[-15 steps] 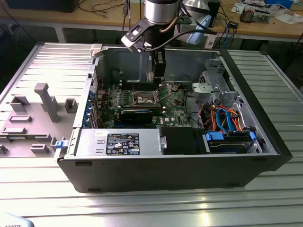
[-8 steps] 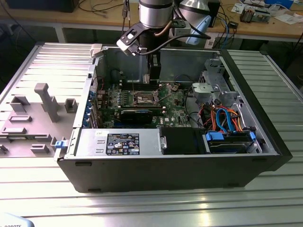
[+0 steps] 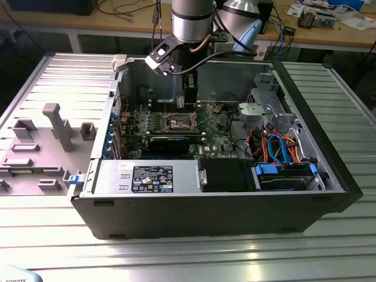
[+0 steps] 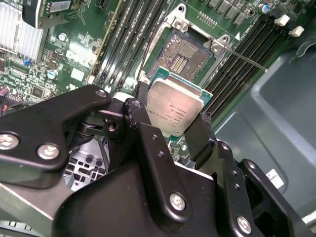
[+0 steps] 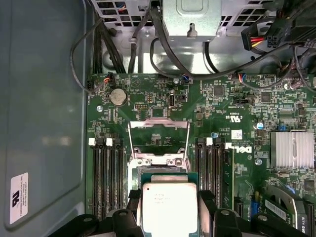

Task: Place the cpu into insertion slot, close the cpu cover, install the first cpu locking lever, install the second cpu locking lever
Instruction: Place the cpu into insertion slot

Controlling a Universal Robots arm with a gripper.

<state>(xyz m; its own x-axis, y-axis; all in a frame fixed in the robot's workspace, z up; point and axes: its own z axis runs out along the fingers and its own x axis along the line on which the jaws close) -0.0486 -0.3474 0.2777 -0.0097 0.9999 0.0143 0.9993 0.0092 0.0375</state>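
Over green motherboard (image 5: pixel 222 98), pincer (image 4: pixel 172 118) clamps cpu (image 4: pixel 175 106) near the insertion slot (image 4: pixel 185 54).

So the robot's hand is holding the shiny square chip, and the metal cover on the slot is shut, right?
Not quite. The hand does hold the cpu, but the cpu cover is swung open, not shut. The first wrist view shows it flipped back, and the second wrist view shows the insertion slot bare.
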